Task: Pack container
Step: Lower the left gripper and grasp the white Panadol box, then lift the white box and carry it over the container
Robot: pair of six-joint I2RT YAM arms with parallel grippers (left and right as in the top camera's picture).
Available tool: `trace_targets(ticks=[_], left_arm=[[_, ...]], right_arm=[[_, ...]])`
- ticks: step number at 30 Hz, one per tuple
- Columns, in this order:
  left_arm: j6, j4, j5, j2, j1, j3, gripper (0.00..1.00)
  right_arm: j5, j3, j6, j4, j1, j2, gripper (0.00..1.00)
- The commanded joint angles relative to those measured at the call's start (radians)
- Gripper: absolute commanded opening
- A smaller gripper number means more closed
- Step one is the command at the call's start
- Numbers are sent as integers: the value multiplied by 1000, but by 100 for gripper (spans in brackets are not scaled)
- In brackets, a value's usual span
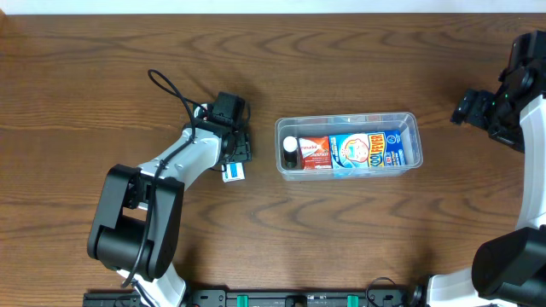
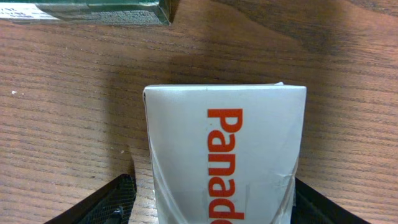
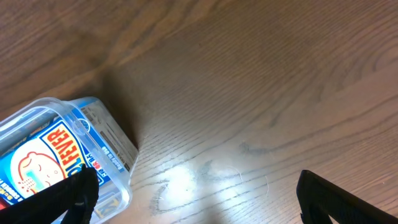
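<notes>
White box [image 2: 227, 155] close; clear rounded-corner rimmed container [image 1: 415, 145] holds printed boxes [image 1: 367, 152].

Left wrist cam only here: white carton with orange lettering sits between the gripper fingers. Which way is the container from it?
Observer: The clear plastic rectangular container stands toward the right arm's side of your white carton with orange lettering, apart from it.
Operator: Anything inside yet?
Observer: Yes. It holds a blue-and-white flat box, a red-and-white box and a small dark bottle with a white cap.
Operator: Is the right arm blocking it?
Observer: No. The right gripper hangs open over the wooden table beyond the container's far end, with nothing between its fingers.
</notes>
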Motion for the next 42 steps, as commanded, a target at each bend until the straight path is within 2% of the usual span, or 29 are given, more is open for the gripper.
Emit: trace_targets(ticks=[1,3,6,8,18,25,28,31,36,42], left_arm=[[9,0,-4,5,2,-4,70],[9,1,-4,5,2,-4,68],[9,1,-4,5,2,-4,50],[9,0,-4,5,2,-4,45],[40,-23,-5,-64,2,8,44],[154,-87,-4,-260,1,66,44],[240,-91,8,-359,0,99,44],[306,-91,66,-426,-1,133,44],[388,-90,237,-478,-15,210,37],[454,-18,277,-477,-146,255,37]], right_arm=[[3,0,-13,0,-8,-2,99],[3,0,-13,0,-8,-2,99],[3,0,-13,0,-8,-2,99],[3,0,-13,0,-8,-2,99],[3,0,-13,0,-8,-2,99],[3,0,-13,0,-8,-2,99],[3,0,-13,0,-8,-2,99],[3,0,-13,0,-8,-2,99],[3,0,-13,0,-8,-2,99],[3,0,-13,0,-8,-2,99]])
